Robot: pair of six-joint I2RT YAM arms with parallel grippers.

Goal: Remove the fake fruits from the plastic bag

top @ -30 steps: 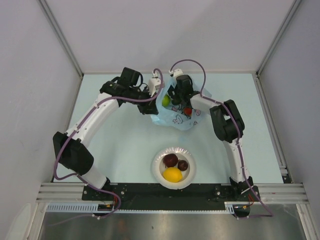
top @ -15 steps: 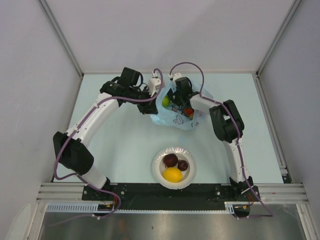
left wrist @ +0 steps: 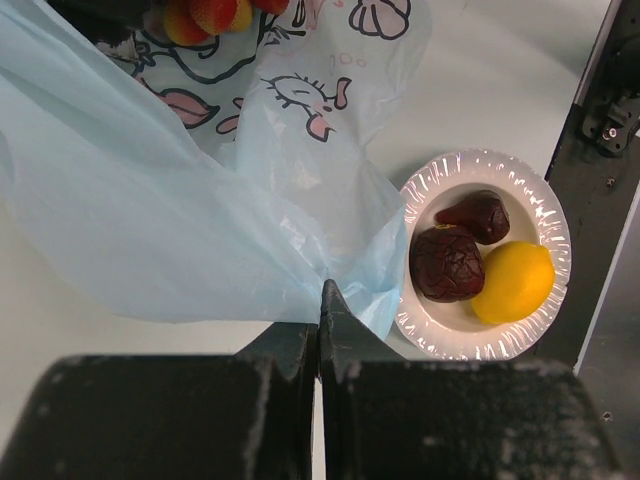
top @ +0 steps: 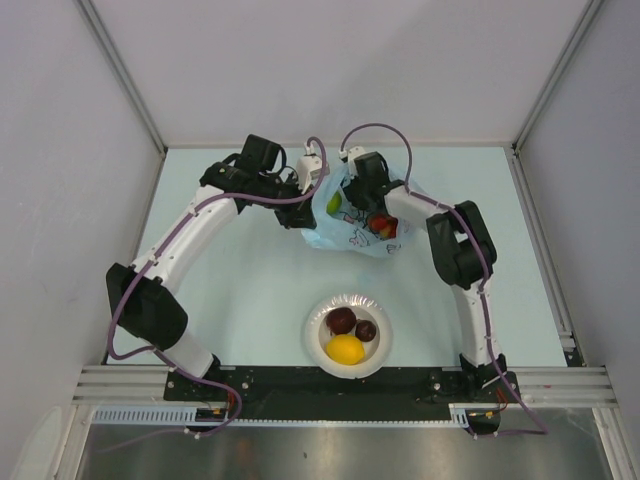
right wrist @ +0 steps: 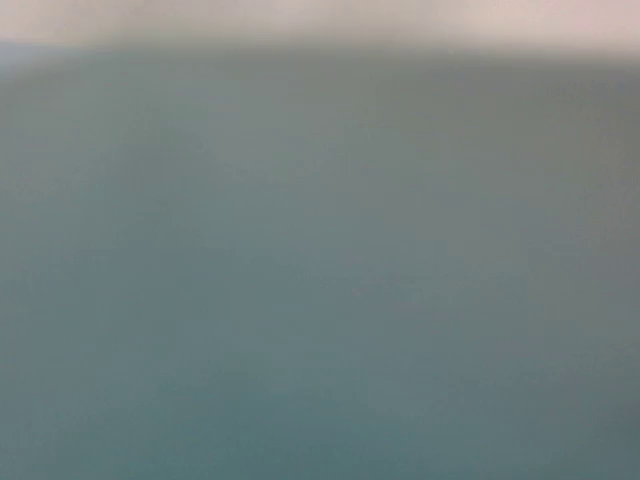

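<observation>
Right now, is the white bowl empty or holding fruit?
Holding fruit: the bowl contains a yellow lemon and two dark red fruits.

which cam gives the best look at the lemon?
Left wrist. The lemon is large and sharp there, lying in the white bowl next to two dark red fruits. Top external also shows it in the bowl, unobstructed but small. Right wrist is a uniform blur with no lemon visible.

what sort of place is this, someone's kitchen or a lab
Most likely a robot lab test cell, not a kitchen: plain grey walls box in a pale blue table, and the left arm and right arm are bolted to a metal rail at its near edge.
</observation>
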